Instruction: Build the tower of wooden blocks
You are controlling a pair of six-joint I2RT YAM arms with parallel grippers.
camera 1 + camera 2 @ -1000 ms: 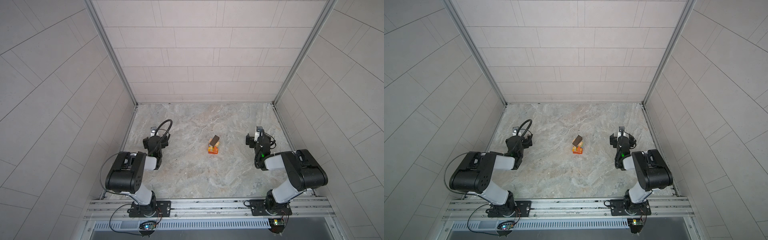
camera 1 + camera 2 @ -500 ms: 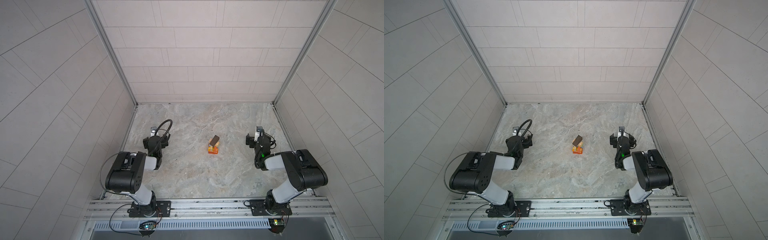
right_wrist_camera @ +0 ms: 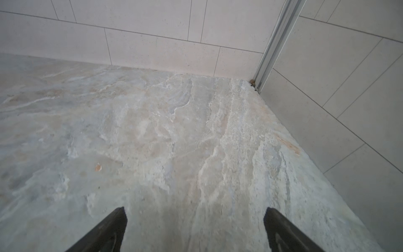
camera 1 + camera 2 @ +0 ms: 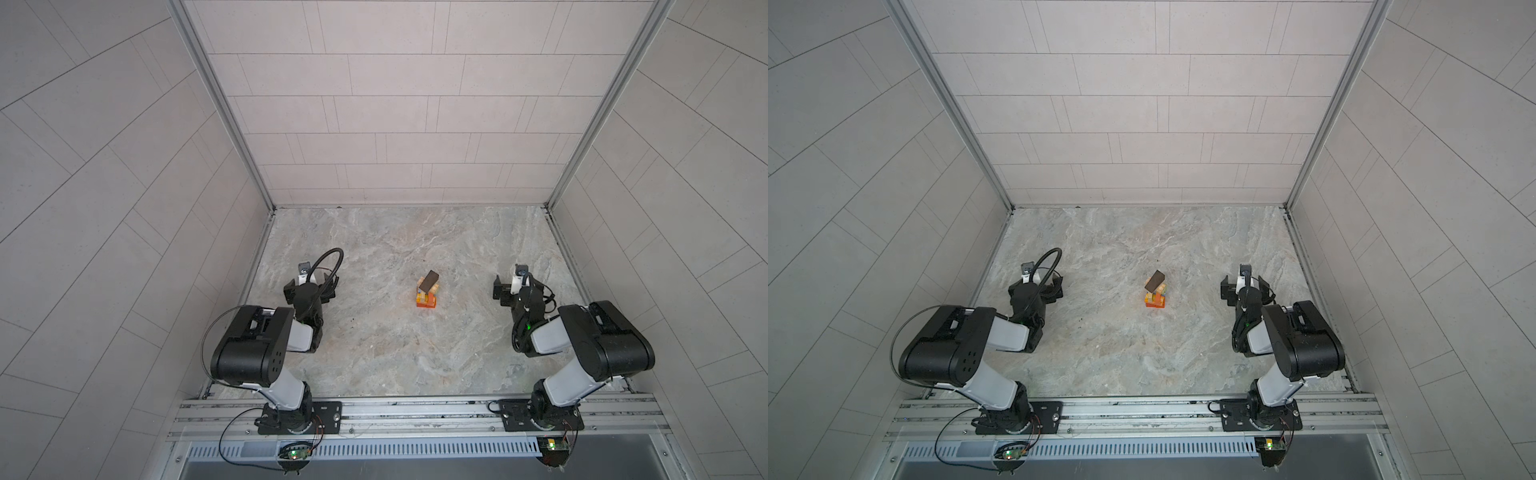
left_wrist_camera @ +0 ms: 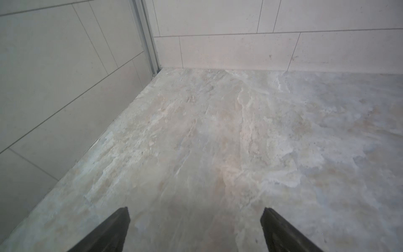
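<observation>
The tower [image 4: 427, 293] [image 4: 1155, 293] stands mid-floor in both top views, a small stack of wood blocks. An orange block [image 4: 427, 303] is at its base, yellow and tan ones sit in the middle, and a dark brown block [image 4: 429, 281] lies tilted on top. My left gripper [image 4: 311, 284] [image 5: 195, 218] rests low near the left wall, well away from the tower. It is open, with only bare floor between its fingers [image 5: 117, 229]. My right gripper [image 4: 517, 286] [image 3: 195, 218] sits opposite near the right wall, also open and holding nothing. Neither wrist view shows the tower.
Tiled walls enclose the marble floor [image 4: 395, 353] on three sides, with metal corner posts [image 5: 148, 43] [image 3: 272, 43]. Along the front runs the aluminium rail [image 4: 415, 411] that carries both arm bases. A tiny tan chip [image 3: 98, 167] lies on the floor ahead of the right gripper.
</observation>
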